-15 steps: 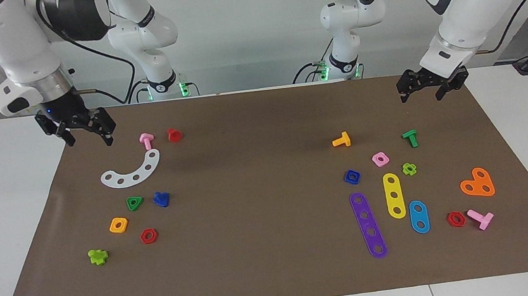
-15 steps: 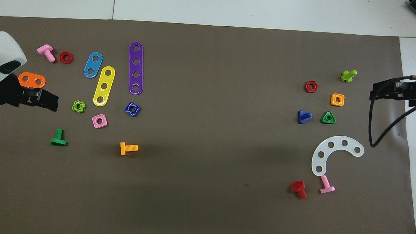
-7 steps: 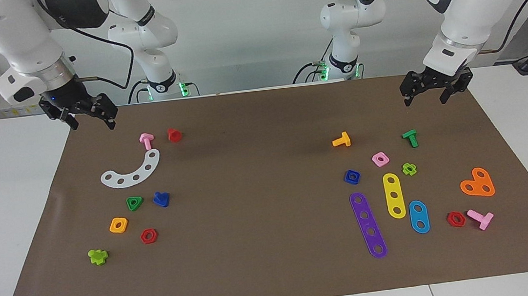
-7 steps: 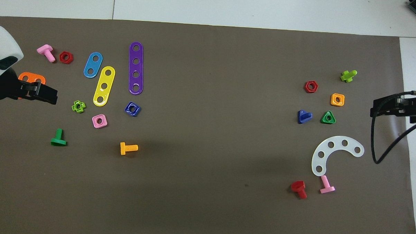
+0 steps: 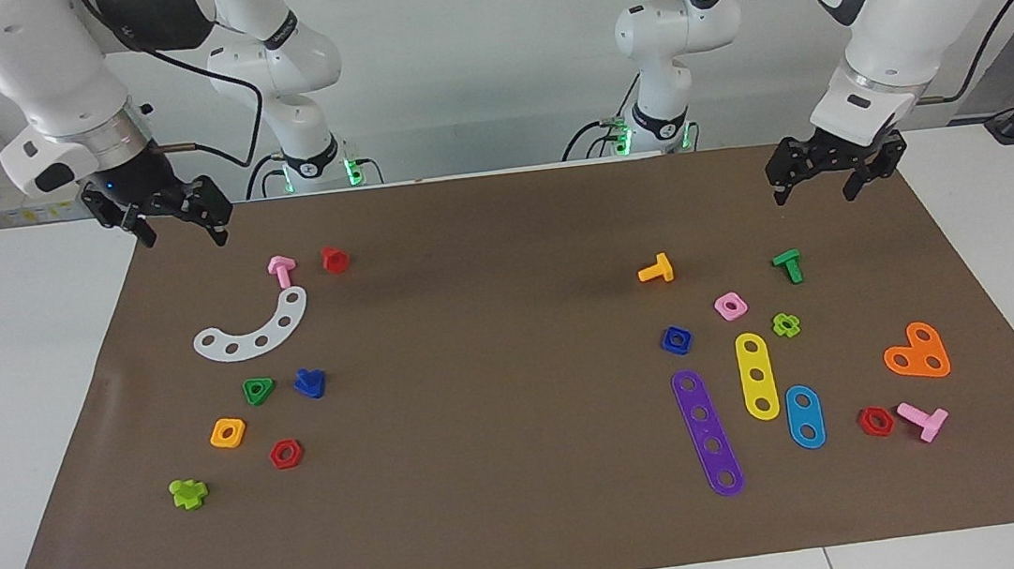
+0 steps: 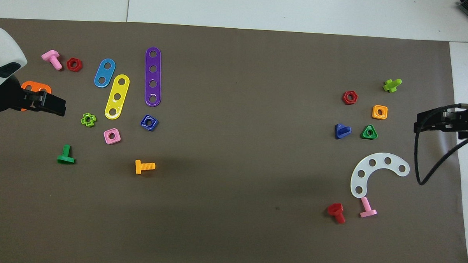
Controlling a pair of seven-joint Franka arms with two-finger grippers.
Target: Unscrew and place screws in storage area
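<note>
The dark-blue bolt [image 5: 310, 381] lies on its side on the brown mat [image 5: 502, 417], beside the green triangle nut [image 5: 258, 390]. With them toward the right arm's end are the white arc strip [image 5: 247, 347] and the orange square nut [image 5: 228, 433]. In the overhead view I see the bolt [image 6: 342, 131], triangle nut [image 6: 369, 132], arc strip [image 6: 380, 160] and square nut [image 6: 379, 112]. My right gripper [image 5: 181, 229] is open, empty and raised over the mat's corner by its base. My left gripper [image 5: 814, 186] is open, empty and raised over the mat's edge by its base.
Purple [image 5: 707, 433], yellow [image 5: 757, 375] and blue [image 5: 804, 416] strips, an orange heart plate [image 5: 917, 352], a dark-blue square nut [image 5: 676, 339] and loose bolts and nuts lie toward the left arm's end. Pink [image 5: 281, 270] and red [image 5: 335, 259] bolts lie by the arc.
My right gripper has drawn back toward its base. My left gripper has barely moved. Nothing on the mat has moved.
</note>
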